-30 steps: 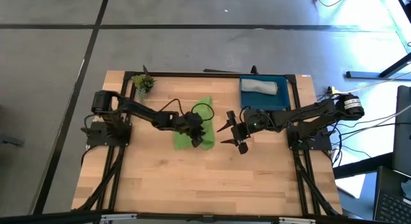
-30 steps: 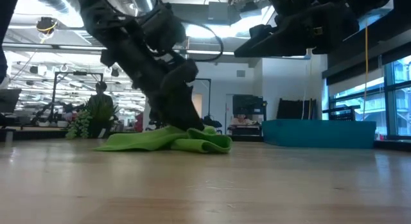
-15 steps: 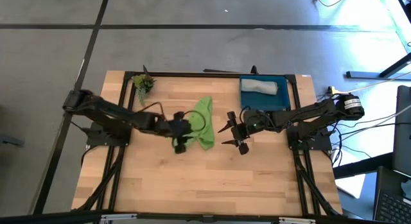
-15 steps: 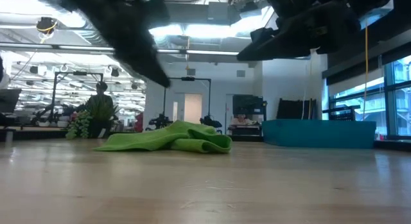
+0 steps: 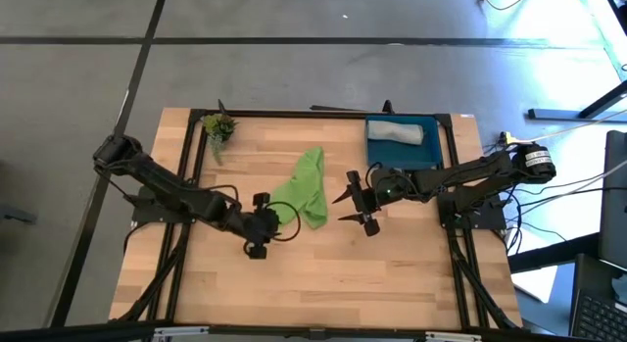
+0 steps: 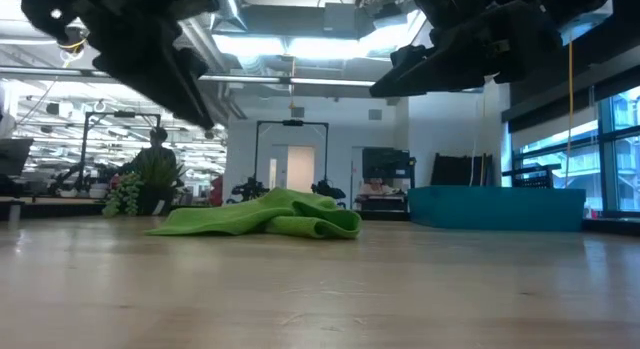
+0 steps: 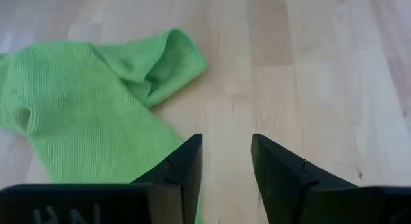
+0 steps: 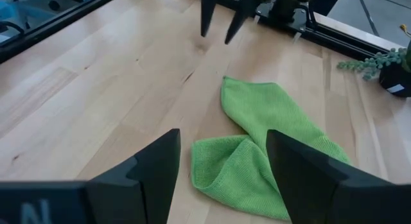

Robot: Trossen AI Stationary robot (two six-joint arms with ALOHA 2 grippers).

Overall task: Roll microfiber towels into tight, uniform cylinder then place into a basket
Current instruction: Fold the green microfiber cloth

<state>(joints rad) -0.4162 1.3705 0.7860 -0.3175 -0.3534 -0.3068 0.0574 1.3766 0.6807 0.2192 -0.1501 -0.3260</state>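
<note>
Pale wooden desk (image 5: pixel 323 273) in an open workshop. Left tool (image 5: pixel 257 225), fingers apart and empty, hovers just beside the crumpled lime-green microfiber towel (image 5: pixel 302 189); right tool (image 5: pixel 355 202), fingers apart, hovers near its other side. Grey towel roll (image 5: pixel 396 132) lies in the blue basket (image 5: pixel 431 151). Best flatten the green towel before rolling. No legible writing.

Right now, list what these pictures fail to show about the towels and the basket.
- Grey towel: lies in the basket in the high view, too small to judge how tight its roll is; in the low view the basket wall hides it.
- Green towel: its far end is cut off by the left wrist view's edge.
- Basket: out of both wrist views.
</note>
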